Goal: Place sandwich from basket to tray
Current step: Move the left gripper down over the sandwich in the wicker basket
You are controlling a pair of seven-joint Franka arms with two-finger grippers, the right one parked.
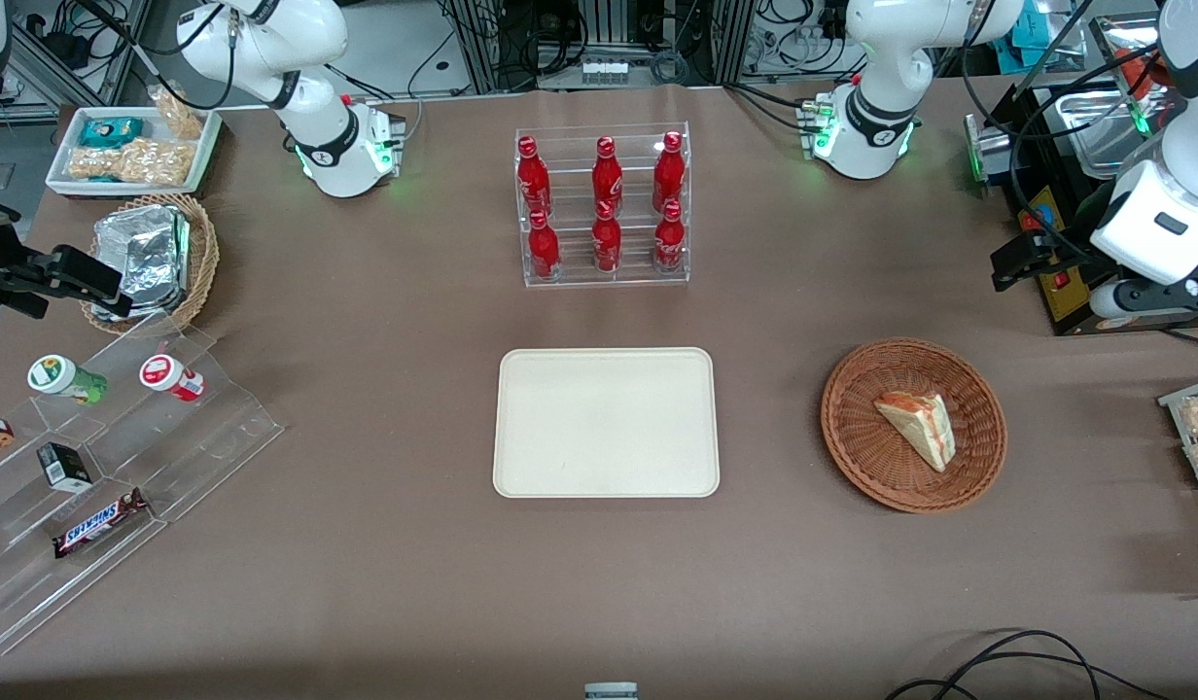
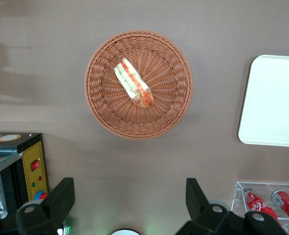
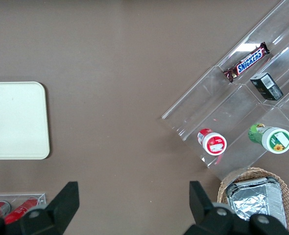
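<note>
The sandwich [image 1: 918,426] [image 2: 134,84], a pale wedge with red, orange and green layers, lies in the reddish-brown wicker basket [image 1: 857,428] [image 2: 169,98]. The cream tray [image 1: 605,422] [image 2: 274,100] lies flat and bare at mid-table, beside the basket toward the parked arm's end. My gripper [image 1: 1022,261] [image 2: 129,196] hangs high above the table, farther from the front camera than the basket and toward the working arm's end. Its black fingers [image 2: 61,197] are spread wide, open, with only bare table showing between them.
A clear rack of red bottles [image 1: 604,209] stands farther back than the tray. A black control box [image 1: 1056,277] [image 2: 29,166] sits under the gripper. A stepped acrylic display [image 1: 123,437], a foil-packet basket [image 1: 157,258] and a white snack tray [image 1: 132,146] lie toward the parked arm's end.
</note>
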